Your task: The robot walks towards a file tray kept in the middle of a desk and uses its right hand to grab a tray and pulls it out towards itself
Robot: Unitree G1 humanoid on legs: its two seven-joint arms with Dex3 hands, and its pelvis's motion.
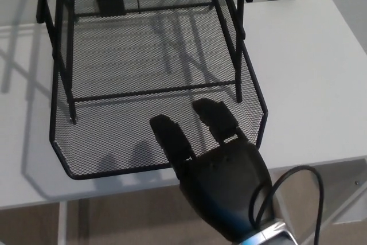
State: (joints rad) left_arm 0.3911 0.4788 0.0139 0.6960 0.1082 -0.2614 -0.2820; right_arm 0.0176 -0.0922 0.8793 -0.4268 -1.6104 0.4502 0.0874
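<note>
R hand (221,167) open above front lip of mesh tray (252,93), two fingers (217,120) over the mesh, thumb hidden; rising, not gripping. Tray lies just ahead of hand, slid partway out of rack frame (51,27), front edge near desk (304,67) edge. L hand not visible.

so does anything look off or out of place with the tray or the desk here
Only the bottom mesh tray, which sticks out of the black rack toward the desk front edge. The right hand has its fingers over the tray's front rim. Nothing looks bent, spilled or broken.
</note>
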